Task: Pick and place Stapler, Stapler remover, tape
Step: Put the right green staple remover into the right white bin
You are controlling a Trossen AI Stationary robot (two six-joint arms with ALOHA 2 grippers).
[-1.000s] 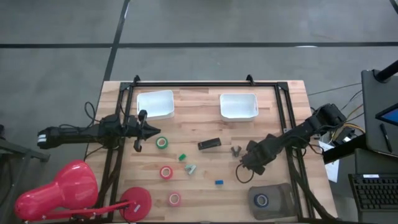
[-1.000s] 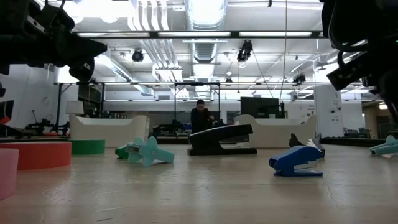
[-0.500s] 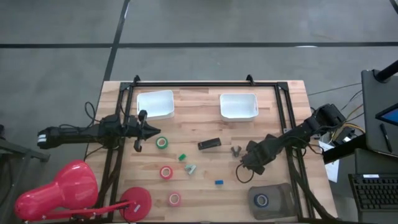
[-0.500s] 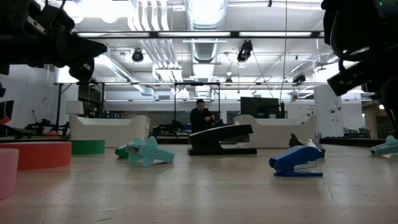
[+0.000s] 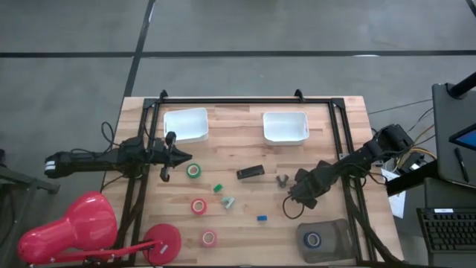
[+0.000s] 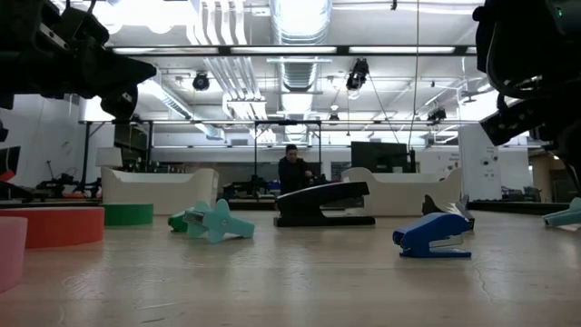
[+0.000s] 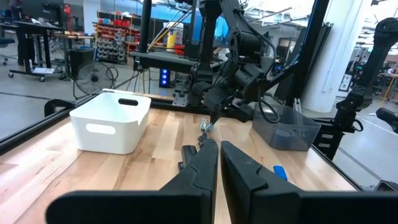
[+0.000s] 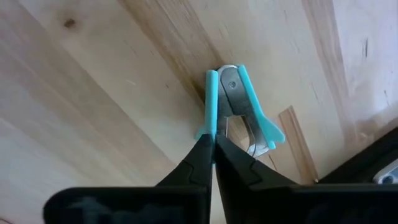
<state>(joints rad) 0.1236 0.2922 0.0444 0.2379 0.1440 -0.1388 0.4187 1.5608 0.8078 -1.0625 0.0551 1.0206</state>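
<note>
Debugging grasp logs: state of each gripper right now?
Left gripper: shut, holding nothing, near the green tape.
Right gripper: shut, tips at a teal staple remover; a grip on it cannot be told.

Robotics lab: exposed ceiling ducts (image 6: 300, 36), strip lighting, parts shelves (image 7: 115, 43), person at workbench (image 6: 292, 171).

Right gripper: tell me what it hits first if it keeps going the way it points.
The right gripper, fingers shut, points at the teal staple remover lying on the wooden table. It would probably meet that remover first, though the gap between them is hard to judge.
</note>
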